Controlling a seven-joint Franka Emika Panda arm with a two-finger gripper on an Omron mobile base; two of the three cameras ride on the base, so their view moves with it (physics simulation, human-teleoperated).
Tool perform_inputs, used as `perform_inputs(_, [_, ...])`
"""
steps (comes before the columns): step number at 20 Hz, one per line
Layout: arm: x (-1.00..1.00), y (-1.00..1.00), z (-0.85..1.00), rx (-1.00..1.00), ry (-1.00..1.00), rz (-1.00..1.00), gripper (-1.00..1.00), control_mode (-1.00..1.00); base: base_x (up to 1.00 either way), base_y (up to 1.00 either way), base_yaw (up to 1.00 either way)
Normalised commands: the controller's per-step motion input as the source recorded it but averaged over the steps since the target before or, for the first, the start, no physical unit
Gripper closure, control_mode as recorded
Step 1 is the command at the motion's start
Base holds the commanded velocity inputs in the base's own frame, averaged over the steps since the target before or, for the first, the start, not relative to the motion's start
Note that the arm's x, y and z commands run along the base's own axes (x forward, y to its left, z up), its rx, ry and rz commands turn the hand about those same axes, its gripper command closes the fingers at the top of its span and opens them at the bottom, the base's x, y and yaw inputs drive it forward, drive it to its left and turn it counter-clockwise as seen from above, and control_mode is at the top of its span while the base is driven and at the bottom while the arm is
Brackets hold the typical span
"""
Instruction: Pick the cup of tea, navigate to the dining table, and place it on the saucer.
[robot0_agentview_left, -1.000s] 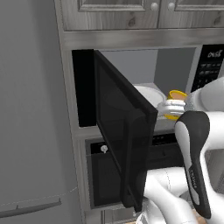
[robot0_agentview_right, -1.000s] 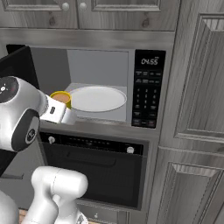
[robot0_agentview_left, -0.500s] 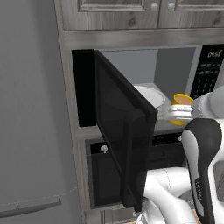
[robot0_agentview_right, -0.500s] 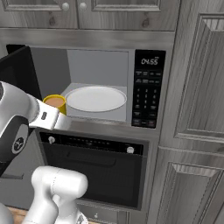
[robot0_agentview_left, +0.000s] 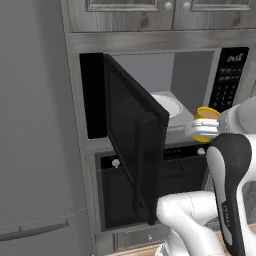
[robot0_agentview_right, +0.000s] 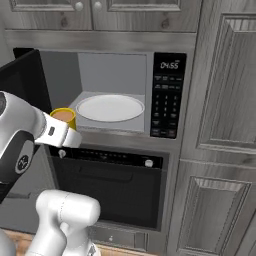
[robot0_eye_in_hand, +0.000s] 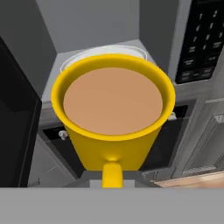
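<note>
- As the arm draws back, the cup of tea (robot0_agentview_left: 205, 123) comes clear of the microwave (robot0_agentview_right: 165, 95); a second ago it sat at the mouth of the cavity beside the white round plate (robot0_agentview_right: 110, 107), and now it hangs out in front of the oven's front edge.
- Over on the right base view the cup (robot0_agentview_right: 63, 118) sits lower and further out than before, still above the top of the black oven (robot0_agentview_right: 112, 187) below.
- Tea surface looks flat and brown in the hand view, the cup (robot0_eye_in_hand: 113, 118) upright with its handle pointing back toward the wrist; no spill that I can see.
- Gripper (robot0_agentview_left: 200, 130) carries the cup, so the jaws look clamped on it, though the fingertips themselves are hidden behind the mug.
- Microwave door (robot0_agentview_left: 132, 145) stands wide open to the left, well apart from the cup.
- Meaning for the task: the pick looks done and the extraction nearly so; my read is that driving to the dining table comes next.
- Risk I would watch: slosh once the base starts moving, since the liquid sits high in the cup.
</note>
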Motion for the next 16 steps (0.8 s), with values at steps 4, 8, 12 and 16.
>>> perform_inputs(4, [0.0, 0.0, 0.0, 0.0, 0.0, 0.0, 1.0, 1.0, -1.0, -0.17, -0.21])
perform_inputs(8, [0.0, 0.0, 0.0, 0.0, 0.0, 0.0, 1.0, 1.0, -1.0, -0.3, -0.25])
perform_inputs(12, [0.0, 0.0, 0.0, 0.0, 0.0, 0.0, 1.0, 1.0, -0.79, -0.36, -0.24])
perform_inputs(16, [0.0, 0.0, 0.0, 0.0, 0.0, 0.0, 1.0, 1.0, -0.27, -0.39, -0.29])
